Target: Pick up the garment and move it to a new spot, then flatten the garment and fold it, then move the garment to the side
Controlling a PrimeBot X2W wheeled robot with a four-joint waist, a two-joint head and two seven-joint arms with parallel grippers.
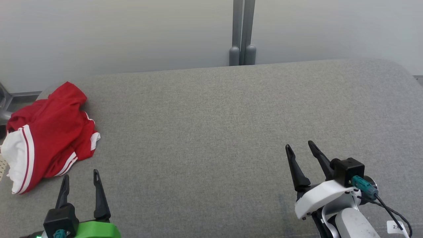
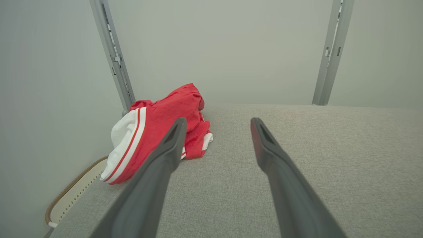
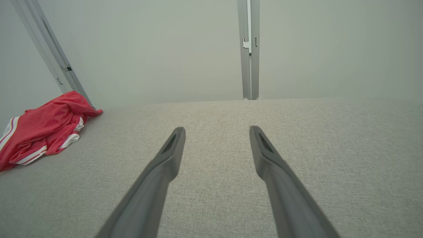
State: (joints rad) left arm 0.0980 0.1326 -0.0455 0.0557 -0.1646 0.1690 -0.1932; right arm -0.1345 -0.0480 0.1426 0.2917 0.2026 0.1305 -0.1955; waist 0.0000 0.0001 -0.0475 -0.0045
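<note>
1. Down at the bottom of the head view are two grippers. The left gripper [image 1: 81,174] is at the bottom left. Its two dark fingers are spread apart with nothing between them. The right gripper [image 1: 299,145] is at the bottom right, spread apart too and holding nothing. The garment [image 1: 49,132] is red and white. It lies in a crumpled heap at the far left of the grey table [image 1: 211,125], near the left gripper and well apart from the right gripper.
2. From the left wrist, the left gripper [image 2: 217,121] has its fingers wide apart over the grey table. The garment [image 2: 158,129] lies ahead on the left, by the table's edge.
3. From the right wrist, the right gripper [image 3: 216,129] is spread and empty. The garment [image 3: 43,132] lies far off on the left, beside a grey post [image 3: 49,49].
</note>
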